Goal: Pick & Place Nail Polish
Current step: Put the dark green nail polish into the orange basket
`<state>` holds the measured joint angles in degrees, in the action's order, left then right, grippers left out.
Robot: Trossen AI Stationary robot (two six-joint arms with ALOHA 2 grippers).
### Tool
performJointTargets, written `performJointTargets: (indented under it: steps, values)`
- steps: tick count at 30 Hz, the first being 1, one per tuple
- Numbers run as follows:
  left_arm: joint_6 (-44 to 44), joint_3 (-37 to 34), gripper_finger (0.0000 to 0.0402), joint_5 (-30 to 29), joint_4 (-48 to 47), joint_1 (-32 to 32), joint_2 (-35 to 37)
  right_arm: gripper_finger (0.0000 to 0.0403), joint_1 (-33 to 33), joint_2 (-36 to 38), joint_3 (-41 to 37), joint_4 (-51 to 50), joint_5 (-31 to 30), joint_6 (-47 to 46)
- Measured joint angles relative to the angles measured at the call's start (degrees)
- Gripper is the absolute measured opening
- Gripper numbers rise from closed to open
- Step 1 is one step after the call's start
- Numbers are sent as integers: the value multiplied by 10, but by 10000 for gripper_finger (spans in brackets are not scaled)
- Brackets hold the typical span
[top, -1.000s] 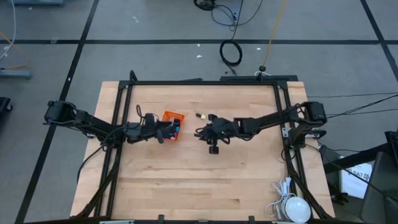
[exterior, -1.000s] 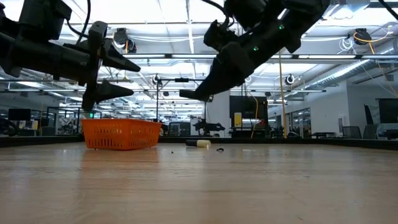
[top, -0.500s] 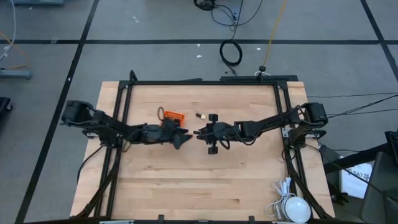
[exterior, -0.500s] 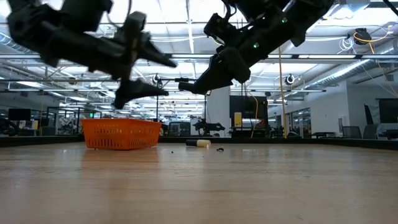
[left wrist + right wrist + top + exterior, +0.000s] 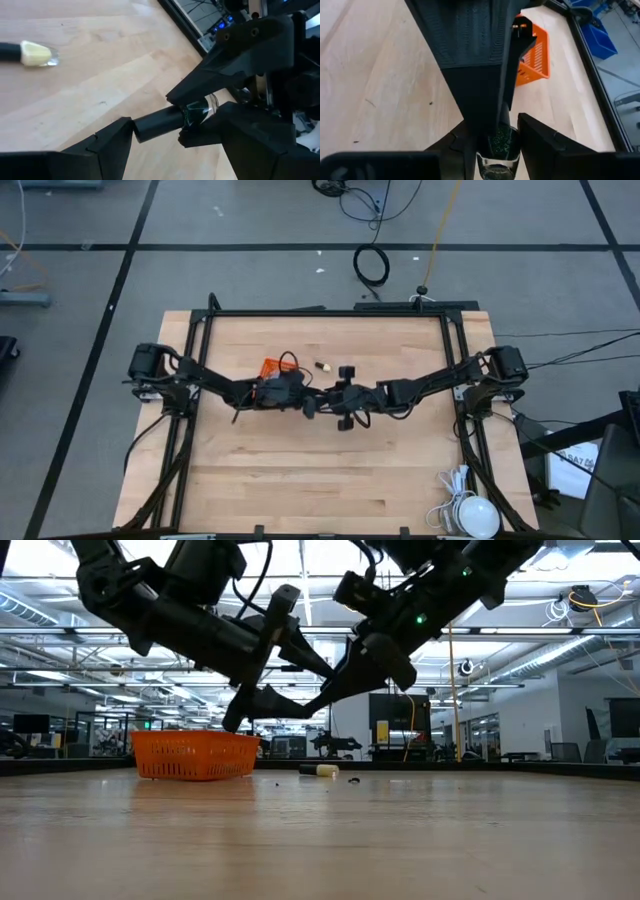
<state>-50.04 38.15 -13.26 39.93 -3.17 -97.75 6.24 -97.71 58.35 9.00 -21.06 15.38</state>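
Observation:
A nail polish bottle with green glitter and a dark cap hangs above the table's middle, and my right gripper is shut on it. My left gripper is open. It meets the right gripper tip to tip, with its fingers on either side of the cap. One left finger hides the cap in the right wrist view. A yellow bottle lies on its side on the table behind them. The orange basket stands left of it. My right gripper pinches the bottle's glass body between its two fingers, coming from the table's right and slanting a little down. The bottle lies along the fingers, its cap sticking out past their tips toward the table's left, clear of the table. Whether my left gripper touches the cap, I cannot tell.
The basket is half hidden under my left arm in the high view. The yellow bottle lies just beyond the grippers toward the far edge. A small dark bit lies beside it. The near half of the table is bare wood but for a white round device with a white cable at the right corner.
My left gripper has gone from above the basket toward the table's right, tipping a little downward and staying open, until its fingers stand around the cap of the bottle in my right gripper. My right gripper has rolled somewhat and stayed nearly in place, still shut on the bottle.

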Motion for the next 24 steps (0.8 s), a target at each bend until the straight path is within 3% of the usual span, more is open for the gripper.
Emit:
performJointTargets:
  steps: [24]
  values:
    - [24, 0, 282, 15, 14, 7, 2, 110, 6, 14, 1, -12, 0, -8]
